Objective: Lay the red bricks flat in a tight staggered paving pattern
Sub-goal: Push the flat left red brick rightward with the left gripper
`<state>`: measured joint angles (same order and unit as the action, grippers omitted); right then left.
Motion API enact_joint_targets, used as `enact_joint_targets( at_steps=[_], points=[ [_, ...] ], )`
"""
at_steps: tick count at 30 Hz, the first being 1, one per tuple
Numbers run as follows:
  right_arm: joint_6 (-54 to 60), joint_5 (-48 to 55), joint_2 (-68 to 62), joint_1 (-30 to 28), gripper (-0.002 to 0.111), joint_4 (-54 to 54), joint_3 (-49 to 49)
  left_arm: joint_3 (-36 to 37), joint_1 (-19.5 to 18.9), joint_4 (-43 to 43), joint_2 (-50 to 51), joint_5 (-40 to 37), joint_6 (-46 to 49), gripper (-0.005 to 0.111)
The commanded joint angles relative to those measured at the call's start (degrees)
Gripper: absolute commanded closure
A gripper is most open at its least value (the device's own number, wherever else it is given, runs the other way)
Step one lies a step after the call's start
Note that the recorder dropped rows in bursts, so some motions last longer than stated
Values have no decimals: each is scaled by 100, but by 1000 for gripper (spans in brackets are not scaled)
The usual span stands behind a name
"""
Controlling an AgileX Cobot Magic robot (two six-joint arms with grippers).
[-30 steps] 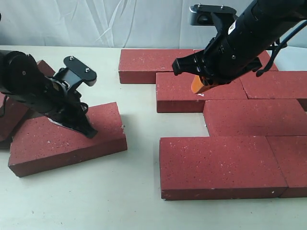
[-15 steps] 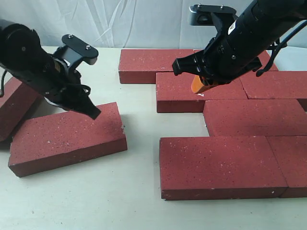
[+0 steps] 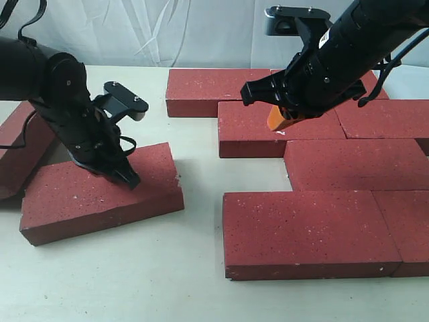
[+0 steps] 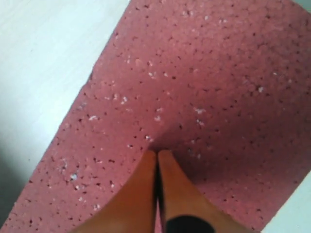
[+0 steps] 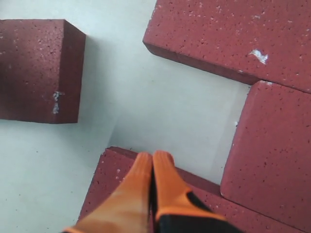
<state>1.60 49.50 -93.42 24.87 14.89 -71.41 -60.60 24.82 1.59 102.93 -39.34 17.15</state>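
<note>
On the left of the table, the loose brick lies flat, well apart from the laid bricks, though it has slid slightly toward them. The left gripper, fingers pinched together and holding nothing, has dropped onto its top face, likely to push it. The right gripper, likewise closed and empty, stays hovering over the paving.
</note>
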Motion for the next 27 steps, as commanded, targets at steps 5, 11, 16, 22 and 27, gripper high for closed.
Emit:
enact_joint_targets(
  at_steps=[5, 11, 16, 22, 27],
  points=[
    [29, -59, 51, -27, 109, -43, 23, 23, 40, 1373, 309, 507, 1564, 107],
    [29, -59, 51, -27, 109, -43, 23, 23, 40, 1490, 309, 861, 2099, 107],
    [29, -82, 51, -27, 109, -43, 23, 23, 40, 2315, 309, 902, 3296, 107],
    [29, -82, 51, -27, 109, -43, 23, 23, 40, 2747, 309, 882, 4147, 107],
    [29, -104, 51, -27, 109, -43, 23, 23, 40, 3194, 309, 821, 4985, 107]
  ],
)
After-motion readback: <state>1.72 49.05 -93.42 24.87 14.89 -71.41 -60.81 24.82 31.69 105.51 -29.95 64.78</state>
